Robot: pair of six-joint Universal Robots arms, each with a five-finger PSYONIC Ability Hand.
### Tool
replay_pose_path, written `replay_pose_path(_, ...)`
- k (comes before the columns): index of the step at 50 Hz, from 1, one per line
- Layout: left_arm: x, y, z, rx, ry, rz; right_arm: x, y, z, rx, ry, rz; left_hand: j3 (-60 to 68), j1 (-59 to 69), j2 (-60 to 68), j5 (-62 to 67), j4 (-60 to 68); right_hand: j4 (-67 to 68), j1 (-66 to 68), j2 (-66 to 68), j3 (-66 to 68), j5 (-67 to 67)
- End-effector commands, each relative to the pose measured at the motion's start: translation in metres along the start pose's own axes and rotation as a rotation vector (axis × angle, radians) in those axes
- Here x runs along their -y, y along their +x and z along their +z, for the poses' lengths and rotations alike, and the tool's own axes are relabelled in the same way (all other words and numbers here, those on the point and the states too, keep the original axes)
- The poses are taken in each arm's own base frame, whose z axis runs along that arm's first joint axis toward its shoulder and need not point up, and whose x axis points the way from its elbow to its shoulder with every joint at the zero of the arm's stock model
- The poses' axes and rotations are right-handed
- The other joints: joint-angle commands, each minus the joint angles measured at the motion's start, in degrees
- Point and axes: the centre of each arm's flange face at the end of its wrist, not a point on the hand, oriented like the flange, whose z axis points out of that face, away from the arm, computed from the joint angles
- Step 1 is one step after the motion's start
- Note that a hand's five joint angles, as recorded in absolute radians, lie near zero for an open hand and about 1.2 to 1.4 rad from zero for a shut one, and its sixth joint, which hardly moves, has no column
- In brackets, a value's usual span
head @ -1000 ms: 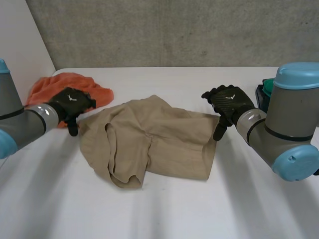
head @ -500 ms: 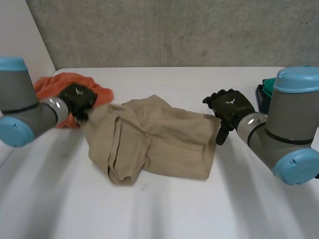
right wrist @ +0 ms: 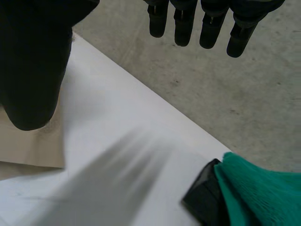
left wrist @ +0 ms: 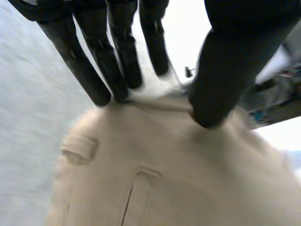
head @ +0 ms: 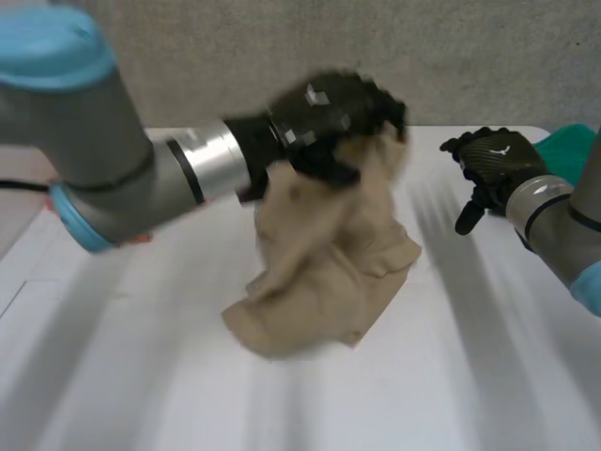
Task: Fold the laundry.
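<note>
The tan shorts (head: 329,254) are lifted in a bunch above the middle of the table, their lower part still resting on it. My left hand (head: 329,113) has reached across and holds them by the top edge. In the left wrist view the fingers (left wrist: 113,70) and thumb (left wrist: 221,89) press on the waistband of the shorts (left wrist: 155,179), where a belt loop and a pocket slit show. My right hand (head: 493,164) hovers off the cloth at its right with straight fingers (right wrist: 181,23). An edge of the shorts (right wrist: 28,141) lies beneath its thumb (right wrist: 33,70).
A green cloth (head: 573,146) lies at the table's right edge, on a black container (right wrist: 202,200) in the right wrist view. The white table (head: 141,376) stretches bare in front. A grey concrete wall stands behind.
My left arm has swung from the left edge across to the middle, dragging and lifting the shorts into a bunch. My right hand has drawn back to the right, off the cloth.
</note>
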Motion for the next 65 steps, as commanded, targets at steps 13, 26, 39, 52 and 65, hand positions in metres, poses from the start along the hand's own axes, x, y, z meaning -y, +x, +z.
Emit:
replay_pose_path(13,-0.036,0.012,-0.055,0.561,-0.343,-0.004,0.004,0.006,-0.021,0.140,0.066,-0.202,-28.94,-20.32,-27.52,-26.89,-27.38,-2.23,-2.43,-1.80,-1.87,-2.71)
replay_pose_path(26,-0.108,0.072,-0.075,0.556,-0.604,-0.060,-0.056,-0.043,-0.019,0.438,0.098,-0.536,-28.94,-20.32,-27.52,-26.89,-27.38,2.65,2.45,3.08,3.00,2.17)
replay_pose_path(39,-0.141,0.076,-0.039,0.547,-0.548,0.139,-0.094,-0.057,0.010,0.397,0.156,-0.682,-2.22,6.40,-0.79,-0.16,-0.66,67.67,67.47,68.10,68.03,67.20)
replay_pose_path(52,-0.029,0.052,-0.031,0.634,-0.245,0.228,0.012,-0.016,-0.025,0.213,0.283,-0.361,41.06,49.68,42.48,43.11,42.62,67.77,67.57,68.20,68.13,67.29)
replay_pose_path(65,0.136,0.033,-0.066,0.638,0.139,0.168,0.148,0.048,-0.070,0.079,0.464,-0.027,41.06,49.68,42.48,43.11,42.62,67.77,67.57,68.20,68.13,67.29)
